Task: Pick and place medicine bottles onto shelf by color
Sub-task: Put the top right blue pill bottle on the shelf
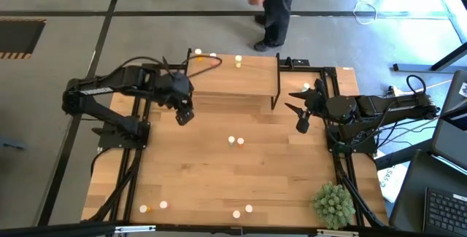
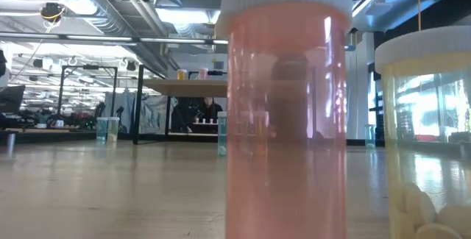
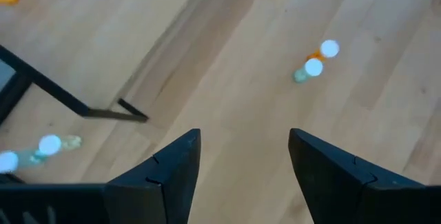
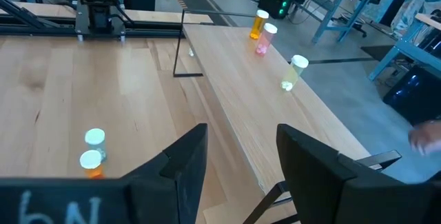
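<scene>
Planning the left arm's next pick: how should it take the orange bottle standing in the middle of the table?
Grip the orange bottle across its round body just under the cap, from straight above. It stands upright, close beside a green bottle, so close the left hand crosswise to that pair.

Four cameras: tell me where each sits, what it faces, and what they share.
High view: overhead, straight down; both arms, left claw, right claw, shelf.
Low view: tabletop level, facing a pink bottle close up; parts of both claws at the top edge.
Left wrist view: down past its open claw at the table.
Right wrist view: past its open claw along the shelf.
Both wrist views share the centre bottle pair.
</scene>
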{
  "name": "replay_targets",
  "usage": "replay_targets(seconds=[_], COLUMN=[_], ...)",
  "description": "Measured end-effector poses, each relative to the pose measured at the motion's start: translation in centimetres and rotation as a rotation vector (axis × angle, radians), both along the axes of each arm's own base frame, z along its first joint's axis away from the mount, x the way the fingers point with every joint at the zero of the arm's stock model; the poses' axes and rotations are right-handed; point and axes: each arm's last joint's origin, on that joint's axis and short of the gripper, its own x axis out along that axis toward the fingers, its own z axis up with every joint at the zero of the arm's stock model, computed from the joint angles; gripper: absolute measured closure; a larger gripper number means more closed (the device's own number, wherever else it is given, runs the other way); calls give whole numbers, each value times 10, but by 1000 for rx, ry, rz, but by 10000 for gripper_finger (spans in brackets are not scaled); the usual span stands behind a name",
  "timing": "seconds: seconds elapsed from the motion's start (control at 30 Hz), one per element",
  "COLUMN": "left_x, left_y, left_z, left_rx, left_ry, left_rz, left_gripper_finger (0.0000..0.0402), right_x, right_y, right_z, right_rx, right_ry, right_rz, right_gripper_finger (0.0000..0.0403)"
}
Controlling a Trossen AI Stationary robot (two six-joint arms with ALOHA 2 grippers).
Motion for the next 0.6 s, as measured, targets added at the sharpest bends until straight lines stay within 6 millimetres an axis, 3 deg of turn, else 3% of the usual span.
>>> replay_targets(seconds=[0.23,0.6], left_x=[3,-3], left_y=[-18,-30], left_z=[-15,-14], left_rx=[5,74], left_ry=[33,21], left_rz=[13,-9], left_gripper_finger=[187,187], right_x=[0,5], right_y=[1,12], right_z=[0,-1], right_rx=[41,325], right_ry=[-16,-31], right_rz=[23,303], right_gripper_finger=[226,226])
